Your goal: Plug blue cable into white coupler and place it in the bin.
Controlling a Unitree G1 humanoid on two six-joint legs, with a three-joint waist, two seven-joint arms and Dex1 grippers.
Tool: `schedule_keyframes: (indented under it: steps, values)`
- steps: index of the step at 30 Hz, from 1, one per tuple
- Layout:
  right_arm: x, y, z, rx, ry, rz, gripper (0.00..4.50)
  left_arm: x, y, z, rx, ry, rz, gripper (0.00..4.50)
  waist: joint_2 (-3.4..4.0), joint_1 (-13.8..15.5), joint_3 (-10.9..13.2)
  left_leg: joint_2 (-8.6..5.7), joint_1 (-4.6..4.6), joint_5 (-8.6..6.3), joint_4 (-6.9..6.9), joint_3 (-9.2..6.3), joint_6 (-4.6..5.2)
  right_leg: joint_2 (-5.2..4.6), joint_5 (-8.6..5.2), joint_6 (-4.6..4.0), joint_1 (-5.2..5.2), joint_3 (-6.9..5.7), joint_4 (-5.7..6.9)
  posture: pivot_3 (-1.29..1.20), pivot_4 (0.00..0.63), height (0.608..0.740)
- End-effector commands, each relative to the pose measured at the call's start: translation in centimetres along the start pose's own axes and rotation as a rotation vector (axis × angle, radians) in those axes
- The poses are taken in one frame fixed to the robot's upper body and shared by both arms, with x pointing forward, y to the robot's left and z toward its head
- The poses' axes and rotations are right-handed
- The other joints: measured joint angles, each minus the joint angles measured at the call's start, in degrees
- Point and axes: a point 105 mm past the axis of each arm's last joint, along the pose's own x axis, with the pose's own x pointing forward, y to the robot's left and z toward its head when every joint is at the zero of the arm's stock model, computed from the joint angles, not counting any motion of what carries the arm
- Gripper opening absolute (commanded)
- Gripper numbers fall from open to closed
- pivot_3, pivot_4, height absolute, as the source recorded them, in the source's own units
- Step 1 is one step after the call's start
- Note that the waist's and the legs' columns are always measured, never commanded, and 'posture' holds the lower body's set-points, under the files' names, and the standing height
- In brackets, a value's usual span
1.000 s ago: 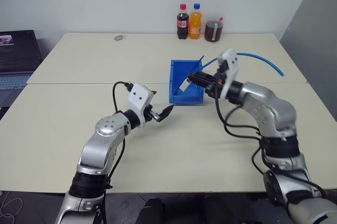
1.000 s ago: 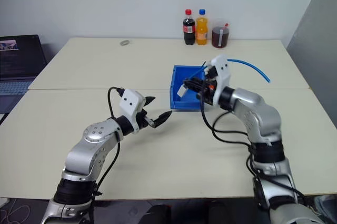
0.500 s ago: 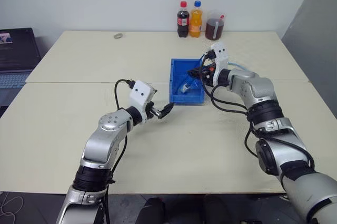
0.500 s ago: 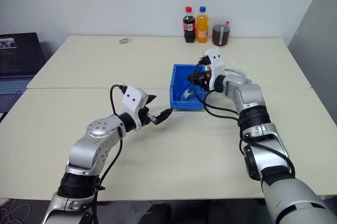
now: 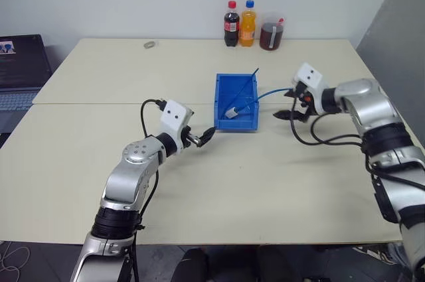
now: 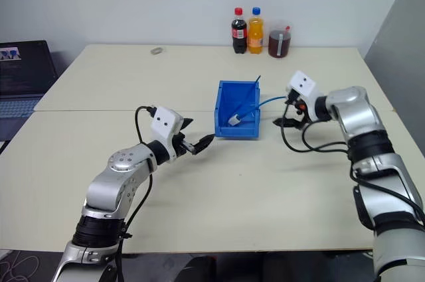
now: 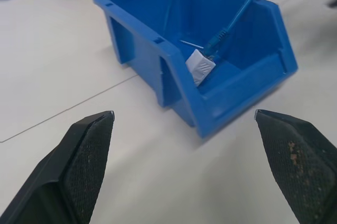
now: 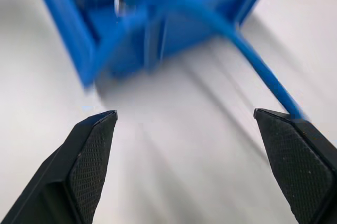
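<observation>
Both steps look done: the white coupler (image 7: 200,67) lies in the bin (image 5: 221,121) on the bench (image 5: 265,182) with the blue cable (image 7: 238,9) plugged in, trailing over the rim, while left pincer (image 5: 202,138) and right pincer (image 5: 288,105) stand spread, empty.

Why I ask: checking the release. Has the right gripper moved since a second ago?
Yes. The right gripper has drawn away from the bin, out to the robot's right, leaving the white coupler and blue cable inside.

No text can be read anywhere — the bottles' (image 5: 230,24) labels are too small.
</observation>
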Motion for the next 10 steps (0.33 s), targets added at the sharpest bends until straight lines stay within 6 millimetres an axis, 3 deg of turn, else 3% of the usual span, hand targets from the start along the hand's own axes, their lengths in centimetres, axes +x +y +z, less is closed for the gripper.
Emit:
schedule_keyframes:
  steps: [1,7,10]
  values:
    - [-2.1,1.7,1.1,-0.028,-0.11,0.035,4.42,-0.8,1.4,1.0,0.012,-0.044,0.07,4.5,0.0,0.06,0.0,0.0,-0.02,0.0,0.0,-0.03,0.0,0.0,0.0,0.0,0.0,-0.02,0.0,0.0,0.15,0.74]
    - [-3.9,8.1,0.3,0.12,-0.341,0.061,4.42,-2.9,2.5,0.0,0.0,-0.028,0.123,4.5,-0.05,0.42,-0.03,0.04,-0.06,-0.01,0.06,-0.18,0.01,0.0,0.0,0.0,0.08,-0.16,-0.02,0.0,0.15,0.74]
    - [-3.7,8.9,0.9,0.23,-0.471,-0.056,4.42,-3.6,2.2,-0.3,-0.006,-0.042,0.104,4.5,-0.05,0.28,-0.01,0.07,-0.07,-0.03,0.1,-0.07,0.04,0.01,0.0,0.0,0.07,-0.1,0.03,0.0,0.15,0.74]
